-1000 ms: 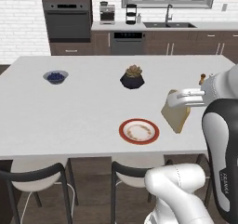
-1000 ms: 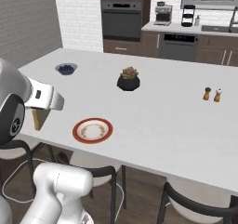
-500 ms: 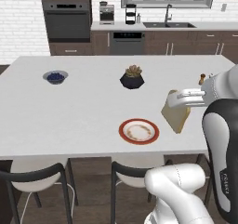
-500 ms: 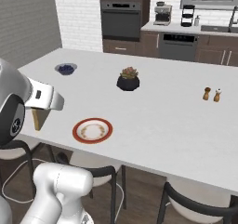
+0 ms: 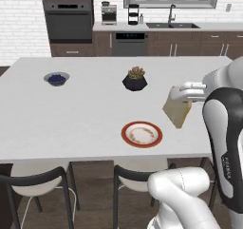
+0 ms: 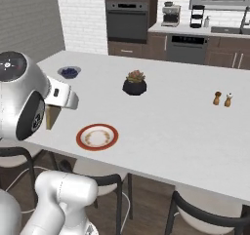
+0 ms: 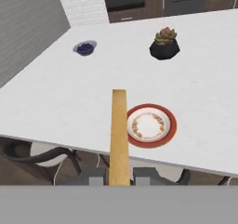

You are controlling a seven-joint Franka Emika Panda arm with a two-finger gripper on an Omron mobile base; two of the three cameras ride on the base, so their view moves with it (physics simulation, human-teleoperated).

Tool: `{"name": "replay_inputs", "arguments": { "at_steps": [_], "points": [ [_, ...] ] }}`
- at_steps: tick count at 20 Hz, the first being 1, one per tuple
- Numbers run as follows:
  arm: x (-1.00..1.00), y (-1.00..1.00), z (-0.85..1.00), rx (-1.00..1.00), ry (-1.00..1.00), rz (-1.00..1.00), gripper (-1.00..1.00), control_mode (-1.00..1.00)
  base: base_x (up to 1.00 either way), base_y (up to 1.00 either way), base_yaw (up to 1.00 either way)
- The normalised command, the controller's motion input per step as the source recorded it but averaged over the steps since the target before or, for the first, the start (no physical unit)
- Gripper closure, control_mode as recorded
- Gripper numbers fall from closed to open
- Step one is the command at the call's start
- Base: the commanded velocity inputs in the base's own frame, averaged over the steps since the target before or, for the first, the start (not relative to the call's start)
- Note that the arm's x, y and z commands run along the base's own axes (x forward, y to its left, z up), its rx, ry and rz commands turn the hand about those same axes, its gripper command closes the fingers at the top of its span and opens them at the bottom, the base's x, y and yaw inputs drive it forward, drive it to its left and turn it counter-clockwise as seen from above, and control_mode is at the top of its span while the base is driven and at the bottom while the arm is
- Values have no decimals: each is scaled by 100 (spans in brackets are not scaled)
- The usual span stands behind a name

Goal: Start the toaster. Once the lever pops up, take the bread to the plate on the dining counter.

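Bread [image 5: 177, 112]: tan slice, hanging tilted above dining counter [image 5: 85, 114]. Plate [image 5: 141, 134]: red-rimmed, flat, near counter's front edge, unoccupied.

Matt white dining counter [image 5: 71, 114], glossy red-rimmed plate [image 5: 141, 134], rough tan bread [image 5: 177, 111]

Tool [image 7: 119, 175] grips bread [image 7: 119, 135] edge-on; plate [image 7: 149, 125] just right, on counter [image 7: 56, 97].

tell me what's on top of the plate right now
Nothing sits on the plate; its white centre shows a faint brownish ring. The bread hangs in the pincer beside it, above the dining counter.
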Motion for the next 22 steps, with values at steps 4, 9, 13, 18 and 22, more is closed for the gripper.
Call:
{"name": "replay_inputs", "arguments": {
  "at_steps": [4, 9, 13, 18, 22],
  "points": [
    [59, -21, -4, 22, 8, 14, 100, -100, 0, 0, 0],
    [46, -8, -22, 27, 3, 13, 100, -100, 0, 0, 0],
    [45, -3, -22, 33, 2, 14, 100, -100, 0, 0, 0],
    [48, -1, -31, 13, 5, 2, 100, -100, 0, 0, 0],
    [26, 12, -47, 0, 0, 0, 100, -100, 0, 0, 0]
  ]
}}
